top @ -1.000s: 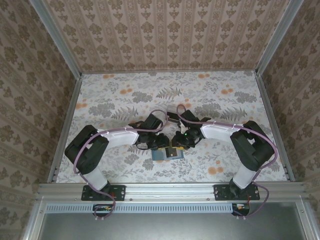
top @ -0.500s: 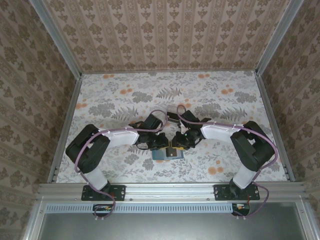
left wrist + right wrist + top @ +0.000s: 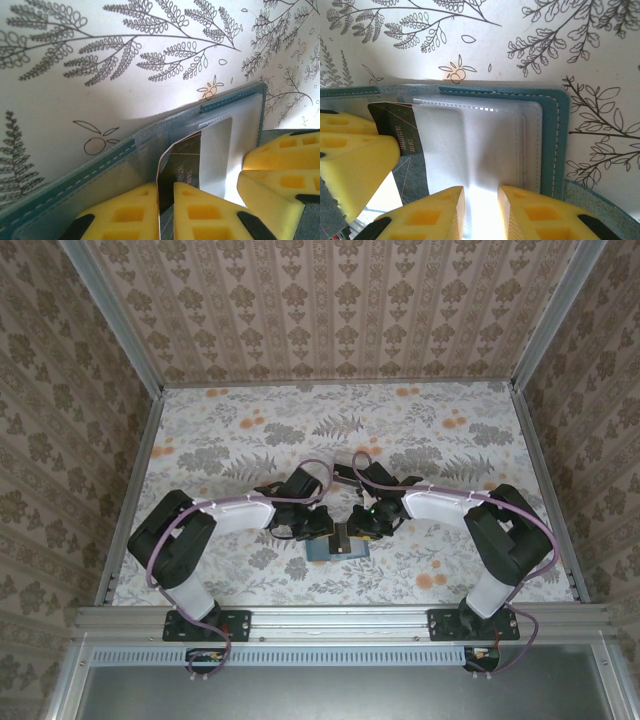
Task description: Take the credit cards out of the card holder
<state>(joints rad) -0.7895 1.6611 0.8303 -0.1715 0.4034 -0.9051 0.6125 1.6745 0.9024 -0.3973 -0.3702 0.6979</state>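
Floral surface (image 3: pixel 250 420): card holder (image 3: pixel 551 145), right fingers (image 3: pixel 422 215) nipping its sleeve (image 3: pixel 470 145); dark credit card (image 3: pixel 182 165), likely stiff and slick, edge pinched by left fingers (image 3: pixel 132 212).

We record a robot lab test cell. Here wallpaper-print panels (image 3: pixel 340 310) box in a floral tabletop (image 3: pixel 230 440); an aluminium rail (image 3: pixel 340 618) carries both arm bases (image 3: pixel 208 623).

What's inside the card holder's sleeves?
A dark grey card sticks partway out of the clear sleeves in the card holder, pinched by the left hand. Whether others sit behind the frosted plastic is hidden.
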